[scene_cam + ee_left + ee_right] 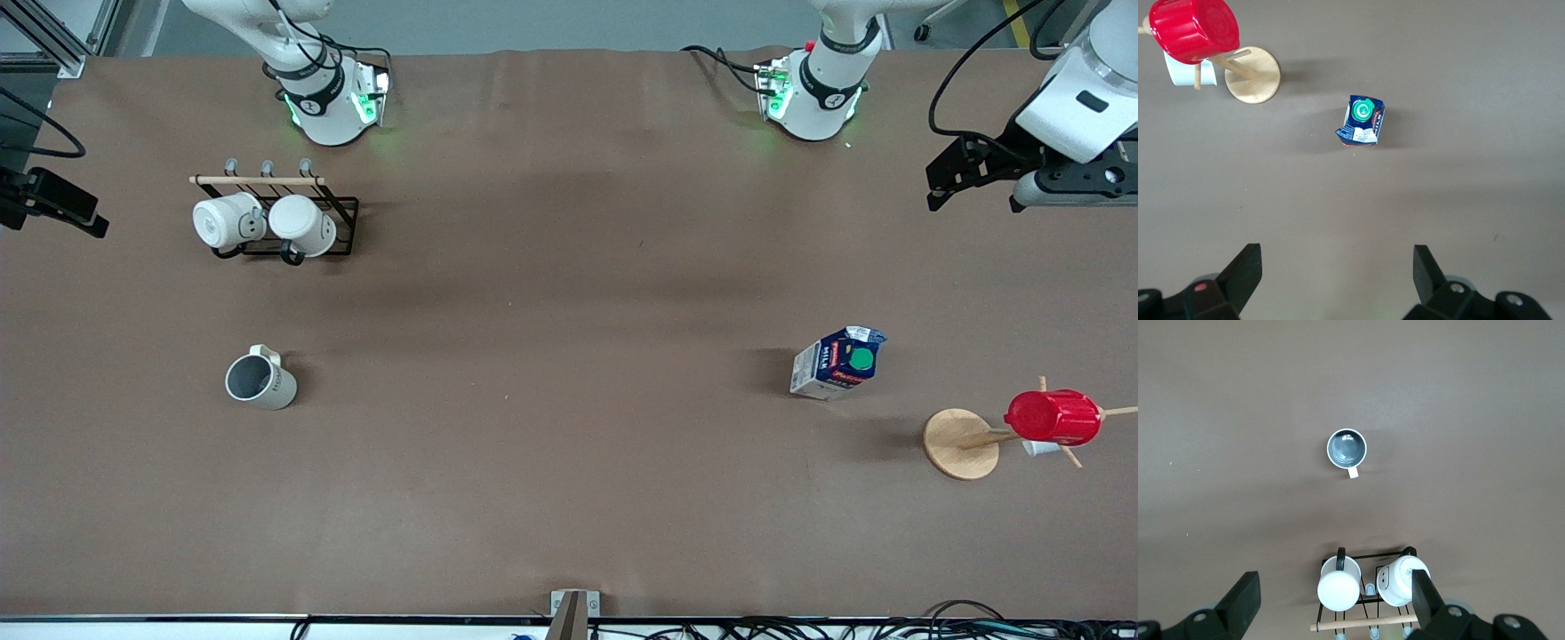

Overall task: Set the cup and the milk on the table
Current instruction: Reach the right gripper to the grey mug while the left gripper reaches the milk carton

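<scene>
The cup [260, 380], cream-white with a grey inside, stands upright on the brown table [569, 311] toward the right arm's end; it also shows in the right wrist view [1346, 448]. The milk [838, 362], a blue and white carton with a green cap, stands on the table toward the left arm's end, and shows in the left wrist view [1363, 119]. My left gripper [973, 191] [1337, 257] is open and empty, high over the table's left-arm end. My right gripper [62, 209] [1336, 583] is open and empty, high over the right-arm end.
A black wire rack [342, 227] with two white mugs [302, 224] stands farther from the front camera than the cup; it also shows in the right wrist view [1365, 557]. A wooden mug tree on a round disc [956, 444] carries a red ribbed cup [1053, 416] beside the milk.
</scene>
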Tool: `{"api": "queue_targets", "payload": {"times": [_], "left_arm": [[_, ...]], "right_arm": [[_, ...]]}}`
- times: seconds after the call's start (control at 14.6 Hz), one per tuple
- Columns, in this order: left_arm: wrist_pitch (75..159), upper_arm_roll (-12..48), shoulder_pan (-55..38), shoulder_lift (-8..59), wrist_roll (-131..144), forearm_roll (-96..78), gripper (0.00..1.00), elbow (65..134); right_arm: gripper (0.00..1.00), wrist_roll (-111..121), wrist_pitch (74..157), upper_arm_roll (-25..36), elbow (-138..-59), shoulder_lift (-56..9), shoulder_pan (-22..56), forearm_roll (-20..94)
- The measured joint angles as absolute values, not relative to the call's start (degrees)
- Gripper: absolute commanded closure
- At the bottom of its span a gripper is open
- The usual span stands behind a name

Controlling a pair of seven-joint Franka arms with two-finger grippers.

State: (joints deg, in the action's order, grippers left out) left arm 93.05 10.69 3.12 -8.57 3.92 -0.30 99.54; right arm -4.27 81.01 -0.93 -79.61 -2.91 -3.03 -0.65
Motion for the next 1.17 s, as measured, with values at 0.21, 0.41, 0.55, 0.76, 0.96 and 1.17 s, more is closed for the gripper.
{"api": "queue_targets", "payload": {"times": [0.21,0.41,0.55,0.76,0.96,1.17], "left_arm": [[92.9,10.7,3.2,-7.4,3.1,-0.3,0.00,98.6],[92.0,10.6,3.3,-3.4,2.4,-0.3,0.00,96.0],[94.3,10.6,3.3,-0.4,2.4,-0.2,0.00,96.2],[104.7,10.6,3.3,2.8,2.3,0.9,0.00,100.1],[113.5,10.6,3.3,5.1,2.0,1.1,0.00,105.9],[118.5,10.6,3.3,8.8,-2.6,1.1,0.00,108.1]], "right_arm": [[0.00,-4.3,81.0,-0.9,-79.6,-2.9,-3.0,-0.7],[0.00,-4.3,81.0,-0.9,-79.6,-2.9,-3.0,-0.7],[0.00,-4.3,81.0,-0.9,-79.6,-2.9,-3.0,-0.7],[0.00,-4.3,81.0,-0.9,-79.6,-2.9,-3.0,-0.7],[0.00,-4.3,81.7,-0.9,-80.0,-3.5,-3.0,0.1],[0.00,-3.3,88.5,-0.8,-83.6,-6.7,-3.2,1.1]]}}
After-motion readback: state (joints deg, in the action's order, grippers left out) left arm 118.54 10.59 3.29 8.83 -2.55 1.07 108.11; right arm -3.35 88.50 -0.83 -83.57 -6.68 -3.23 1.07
